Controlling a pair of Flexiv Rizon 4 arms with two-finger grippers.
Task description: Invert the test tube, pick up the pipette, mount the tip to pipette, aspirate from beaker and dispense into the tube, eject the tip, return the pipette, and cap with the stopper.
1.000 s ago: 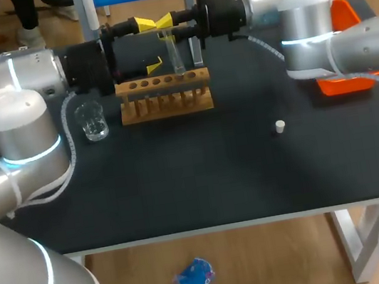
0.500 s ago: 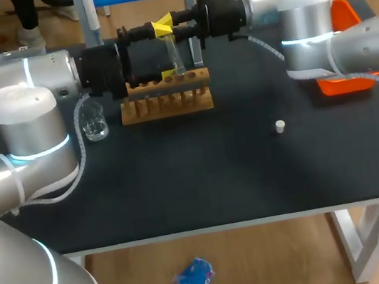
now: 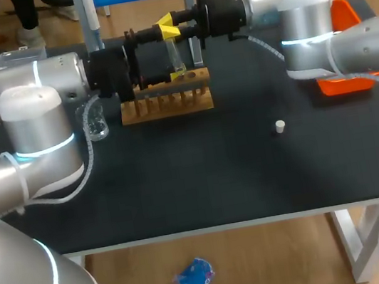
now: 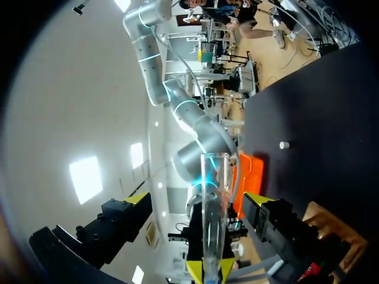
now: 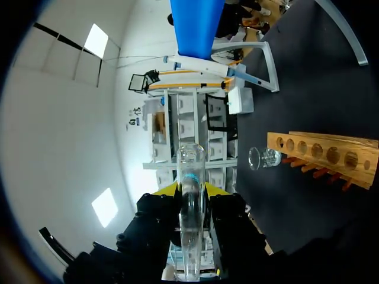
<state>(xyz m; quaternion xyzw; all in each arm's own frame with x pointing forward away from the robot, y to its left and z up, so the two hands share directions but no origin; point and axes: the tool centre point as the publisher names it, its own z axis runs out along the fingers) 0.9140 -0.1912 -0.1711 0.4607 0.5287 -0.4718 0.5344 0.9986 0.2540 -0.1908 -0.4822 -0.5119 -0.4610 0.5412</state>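
The dark counter (image 3: 203, 183) carries a wooden tube rack (image 3: 166, 97) at the far middle. A glass beaker (image 3: 95, 127) stands left of it, a white stopper (image 3: 281, 126) lies alone toward the right, and an orange tray (image 3: 354, 82) sits far right. Above the rack, the right gripper (image 5: 190, 190) pinches the test tube (image 3: 174, 56). The left gripper (image 4: 197, 200) is spread wide on either side of the tube, clear of it.

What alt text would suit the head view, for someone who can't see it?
Two robot arms meet near a wooden tube rack: the right gripper holds a clear test tube while the left gripper is open around it. A glass beaker and a small white stopper sit on the black table.
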